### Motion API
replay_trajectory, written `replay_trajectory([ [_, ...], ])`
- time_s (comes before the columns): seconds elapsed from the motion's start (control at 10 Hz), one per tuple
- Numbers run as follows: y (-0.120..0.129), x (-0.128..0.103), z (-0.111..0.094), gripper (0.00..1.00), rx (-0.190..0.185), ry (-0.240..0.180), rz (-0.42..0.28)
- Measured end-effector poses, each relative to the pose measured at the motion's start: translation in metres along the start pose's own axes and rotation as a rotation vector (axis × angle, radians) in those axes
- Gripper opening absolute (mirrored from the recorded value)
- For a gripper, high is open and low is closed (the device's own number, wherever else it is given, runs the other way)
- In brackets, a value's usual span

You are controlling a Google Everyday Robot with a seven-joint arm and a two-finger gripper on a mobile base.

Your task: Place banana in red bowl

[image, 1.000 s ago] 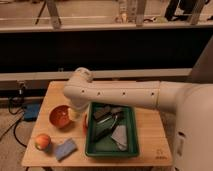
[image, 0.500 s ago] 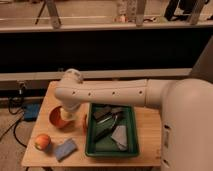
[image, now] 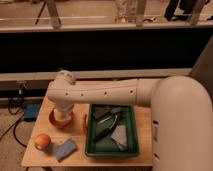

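Reaching down from a smooth white arm, the gripper hovers above the round, glossy red bowl directly beneath it; whether it is spread or closed cannot be told. The banana cannot be told apart from the pale gripper there. A rectangular green tray lies just beside it.

A small wooden surface stands in warm, dim light. Behind it a wide dark panel runs across the room, with a pale rail along its foot and a pale ledge on top. Beyond lies tan floor, crossed by what look like metal legs. Dark cables trail at left. The hand hangs low over the surface's left end.
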Motion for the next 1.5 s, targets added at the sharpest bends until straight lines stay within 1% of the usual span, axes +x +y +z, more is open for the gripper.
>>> replay_trajectory([
  [0.1,-0.007,0.000,0.003,0.00,0.005,-0.002,-0.015],
  [0.2,-0.010,0.006,0.005,0.00,0.007,-0.002,-0.022],
  [0.3,-0.014,0.007,0.008,0.00,0.011,0.001,-0.031],
  [0.4,-0.016,0.003,0.010,0.00,0.014,-0.004,-0.040],
  [0.8,-0.024,0.006,0.021,0.00,0.025,-0.013,-0.074],
  [1.0,-0.026,0.010,0.024,0.00,0.032,-0.011,-0.082],
  [1.5,-0.029,0.011,0.033,0.00,0.045,-0.016,-0.111],
])
